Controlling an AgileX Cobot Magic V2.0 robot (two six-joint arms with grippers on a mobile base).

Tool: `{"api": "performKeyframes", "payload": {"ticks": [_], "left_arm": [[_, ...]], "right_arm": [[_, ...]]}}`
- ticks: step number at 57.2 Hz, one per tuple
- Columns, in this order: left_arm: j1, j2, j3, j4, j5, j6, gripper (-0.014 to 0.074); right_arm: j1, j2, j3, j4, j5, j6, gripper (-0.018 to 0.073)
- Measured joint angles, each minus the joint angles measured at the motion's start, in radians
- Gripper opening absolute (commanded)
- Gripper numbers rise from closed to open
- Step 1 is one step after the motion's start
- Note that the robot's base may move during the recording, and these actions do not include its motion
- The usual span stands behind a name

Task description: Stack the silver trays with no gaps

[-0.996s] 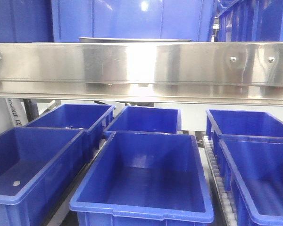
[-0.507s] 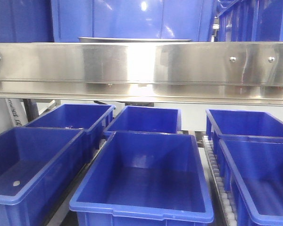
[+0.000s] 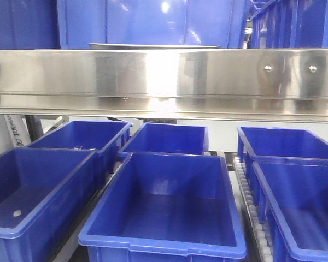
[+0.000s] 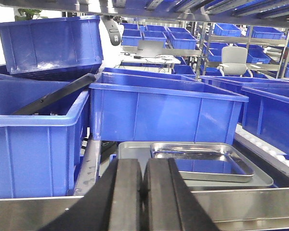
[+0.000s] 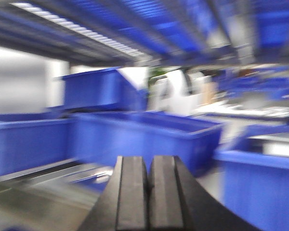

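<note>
Both tools, left (image 4: 142, 192) and right (image 5: 148, 192), are clenched empty. The silver trays (image 4: 202, 161) sit nested on the steel shelf (image 4: 241, 199) ahead of the left tool (blue bins (image 4: 164, 110) behind). Front view has slid slightly sideways over the last second, so likely the base is repositioning, stacking apparently done.

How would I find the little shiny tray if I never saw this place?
Look on the shelf in front of the big blue bin. A wide grey tray lies there, and the small silver tray sits on it, the only mirror-bright thing among the blue bins.
</note>
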Motion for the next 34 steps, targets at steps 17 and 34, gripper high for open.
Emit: {"api": "performKeyframes", "payload": {"ticks": [17, 34], "left_arm": [[0.000, 0.000, 0.000, 0.000, 0.000, 0.000, -0.0012], [0.000, -0.001, 0.000, -0.002, 0.002, 0.000, -0.0012]], "right_arm": [[-0.247, -0.015, 0.186, 0.020, -0.123, 0.000, -0.0081], [-0.283, -0.017, 0.533, 0.023, -0.392, 0.000, -0.0081]]}}
